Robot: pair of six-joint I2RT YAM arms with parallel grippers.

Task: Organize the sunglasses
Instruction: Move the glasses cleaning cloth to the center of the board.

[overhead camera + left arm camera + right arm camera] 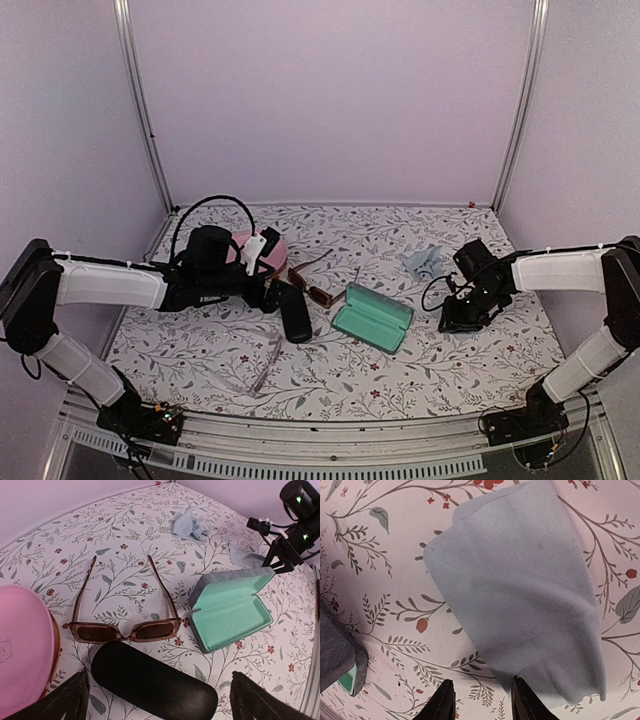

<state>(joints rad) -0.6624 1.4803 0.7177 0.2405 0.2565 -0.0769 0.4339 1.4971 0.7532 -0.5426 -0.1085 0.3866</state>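
Right under the left gripper: black hard case, lying crosswise, framed by fingers spread about as wide as possible, not pinched at all. Just past that case, reddish-brown sunglasses, front bar toward the gripper, both arms unfolded and pointing away, flat on the floral table cover. Touching the case or not? Can't tell, super close either way. Off to the left of that gripper, pink rounded box. Off to the right, grey-blue case flipped open, mint lining up, sitting roughly between the two grippers. Second pair, the pale see-through sunglasses, back behind the left gripper toward the arm bases, well apart from the rest and kinda hard to spot on the pattern.

Over at the right gripper: hanging low over a flat pale grey cloth, fingers narrowed to a small gap, nothing visibly clamped, cloth edge right by one fingertip. Beyond it and a bit left, crumpled blue cloth.
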